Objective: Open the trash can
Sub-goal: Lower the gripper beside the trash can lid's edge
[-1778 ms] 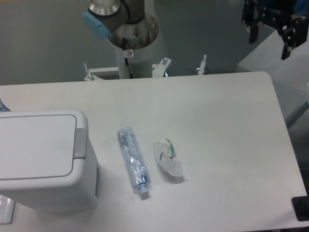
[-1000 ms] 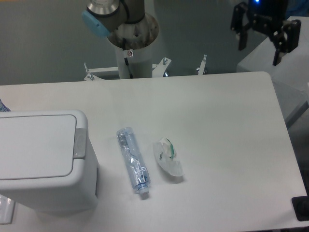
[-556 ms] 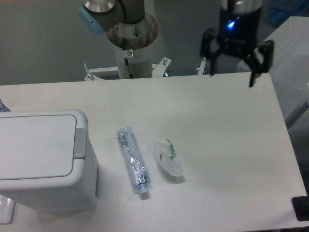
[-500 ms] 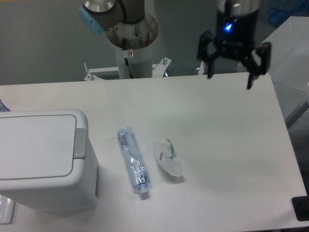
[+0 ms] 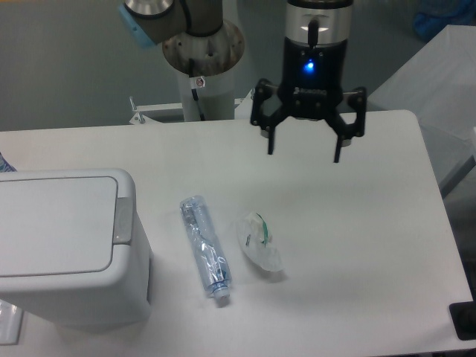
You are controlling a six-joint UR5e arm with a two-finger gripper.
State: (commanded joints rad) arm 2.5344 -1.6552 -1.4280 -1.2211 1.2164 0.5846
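The trash can is a big white boxy bin at the left front of the table. Its flat lid lies shut and a grey button strip runs along the lid's right edge. My gripper hangs above the table's back middle, well to the right of the bin and apart from it. Its two black fingers point down and are spread wide, with nothing between them.
A crushed clear plastic bottle lies just right of the bin. Beside it sits a crumpled clear wrapper with green marks. The robot's base column stands behind the table's back edge. A small black object sits at the front right corner.
The gripper has swept from the far right back corner leftward and lower, to above the table's back middle. Its fingers stayed spread. Bin, bottle and wrapper have not moved.
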